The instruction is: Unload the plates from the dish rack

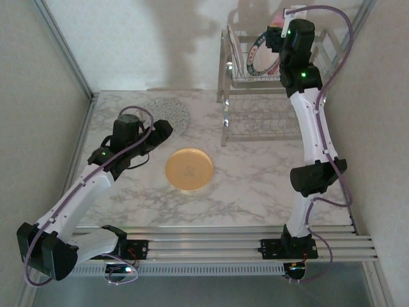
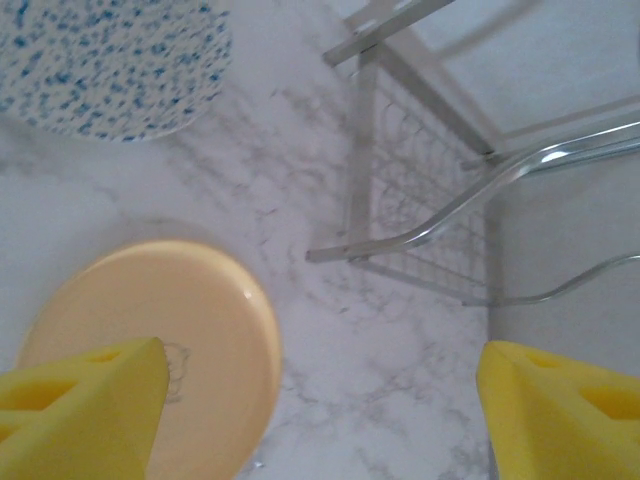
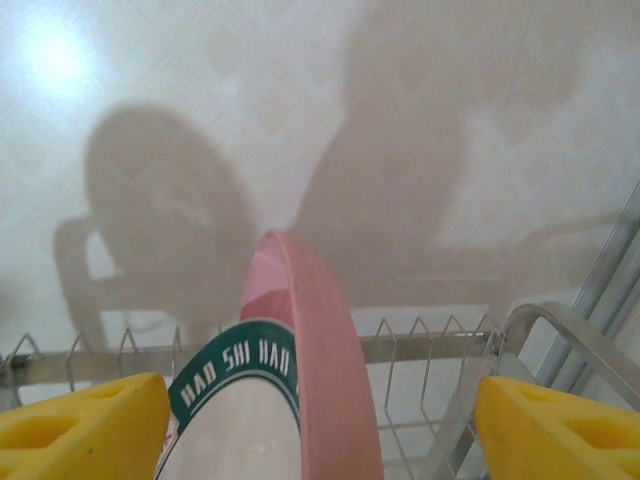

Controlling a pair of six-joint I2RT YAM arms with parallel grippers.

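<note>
Left gripper: yellow pads wide apart, nothing between them; hanging above the marble table, left of centre.
Blue-speckled round plate: flat on the table, far left, already out of the rack.
Tan-orange round plate: flat at mid-table, partly under the left pads; risk of a knock if lowered carelessly.
Chrome wire dish rack: far right corner, upper basket holding upright plates.
White plate with dark teal rim: on edge in the slots, touching or just beside its pink neighbour; cannot tell which.
Pink round plate: on edge, centred between the right pads.
Right gripper: spread wide, astride both rims, clamped on nothing yet.
Risk: pinching two plates at once, or slipping off a thin rim; likely a drop onto the wires, or the teal-rimmed plate dragged out crooked.
</note>
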